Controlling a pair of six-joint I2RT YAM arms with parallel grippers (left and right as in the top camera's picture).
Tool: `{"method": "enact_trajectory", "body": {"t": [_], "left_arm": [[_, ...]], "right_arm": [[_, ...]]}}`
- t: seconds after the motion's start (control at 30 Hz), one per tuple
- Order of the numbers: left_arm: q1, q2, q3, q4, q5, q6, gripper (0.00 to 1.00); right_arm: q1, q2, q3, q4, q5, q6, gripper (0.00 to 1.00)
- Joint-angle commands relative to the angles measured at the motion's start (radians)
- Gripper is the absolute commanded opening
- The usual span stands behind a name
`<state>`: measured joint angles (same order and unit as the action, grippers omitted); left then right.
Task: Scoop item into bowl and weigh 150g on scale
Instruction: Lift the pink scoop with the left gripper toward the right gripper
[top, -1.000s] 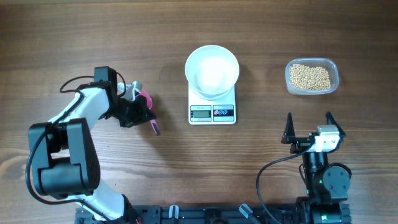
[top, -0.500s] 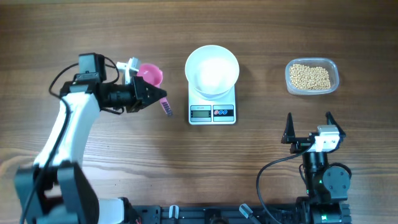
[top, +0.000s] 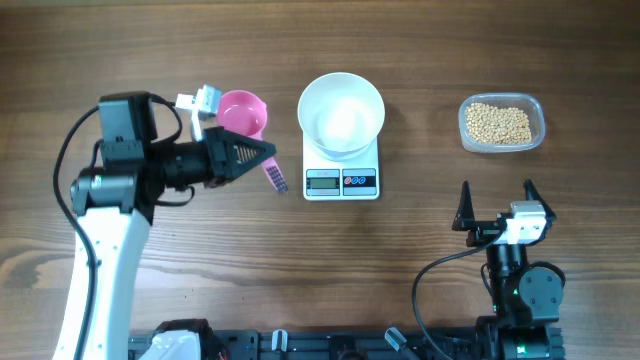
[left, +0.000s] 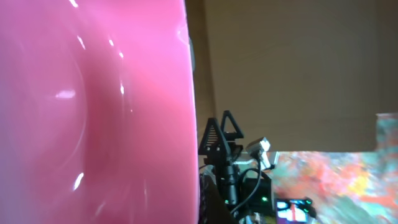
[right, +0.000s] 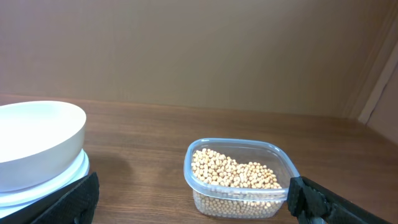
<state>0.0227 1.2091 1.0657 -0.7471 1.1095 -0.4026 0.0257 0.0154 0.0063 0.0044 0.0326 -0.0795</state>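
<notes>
I am clenching my left gripper (top: 265, 153) on the pink scoop (top: 243, 113) just left of the bowl (top: 306, 108) on the scale (top: 342, 181), my right gripper (top: 497, 200) resting open, and, with the beans (top: 499, 123) sitting in the tub (top: 537, 108) beyond, I am risking clipping the bowl in reaching across.

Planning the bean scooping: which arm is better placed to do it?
Left, probably. The left pincer is shut on the pink scoop, beside the bowl. The right pincer sits nearer the tub of beans but is open and empty.
</notes>
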Motion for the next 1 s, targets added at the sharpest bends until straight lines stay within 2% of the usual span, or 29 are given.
{"method": "enact_trajectory", "body": {"t": [0.0,0.17,0.2,0.23,0.3,0.4,0.47,0.57,0.67,0.73,0.77,0.83,0.97], "left_arm": [[-0.071,-0.059,0.018,0.023,-0.168,-0.154,0.04],[-0.158,-0.079,0.018,0.101,-0.190,-0.195,0.04],[-0.176,-0.078,0.018,0.114,-0.201,-0.216,0.04],[-0.212,-0.077,0.018,0.130,-0.263,-0.296,0.04],[-0.230,-0.077,0.018,0.145,-0.279,-0.334,0.04],[-0.262,-0.077,0.018,0.191,-0.277,-0.339,0.04],[-0.287,-0.077,0.018,0.230,-0.278,-0.339,0.04],[-0.328,-0.077,0.018,0.298,-0.278,-0.339,0.04],[-0.349,-0.077,0.018,0.356,-0.299,-0.340,0.04],[-0.353,-0.077,0.018,0.386,-0.318,-0.345,0.04],[-0.353,-0.077,0.018,0.417,-0.319,-0.385,0.04],[-0.353,-0.077,0.018,0.453,-0.319,-0.423,0.04],[-0.353,-0.077,0.018,0.549,-0.336,-0.478,0.04]], "right_arm": [[0.004,-0.004,-0.001,0.015,-0.066,0.063,1.00],[0.004,-0.002,-0.001,0.010,-0.242,0.274,1.00],[0.004,-0.002,-0.001,0.014,-0.264,0.360,1.00],[0.004,-0.002,-0.001,0.017,-0.277,0.679,1.00],[0.004,-0.002,-0.001,0.017,-0.292,0.963,1.00],[0.004,-0.002,-0.001,0.036,-0.320,1.246,1.00],[0.004,-0.002,-0.001,0.110,-0.338,1.249,1.00],[0.004,-0.002,0.003,0.308,-0.387,1.175,1.00],[0.004,0.003,0.072,0.331,-0.387,1.151,1.00],[0.004,0.028,0.166,0.249,-0.405,1.086,1.00],[0.004,0.076,0.285,0.077,-0.409,1.018,1.00],[0.004,0.159,0.423,-0.124,-0.420,0.908,1.00],[0.004,0.366,0.671,-0.430,-0.542,0.694,1.00]]}}
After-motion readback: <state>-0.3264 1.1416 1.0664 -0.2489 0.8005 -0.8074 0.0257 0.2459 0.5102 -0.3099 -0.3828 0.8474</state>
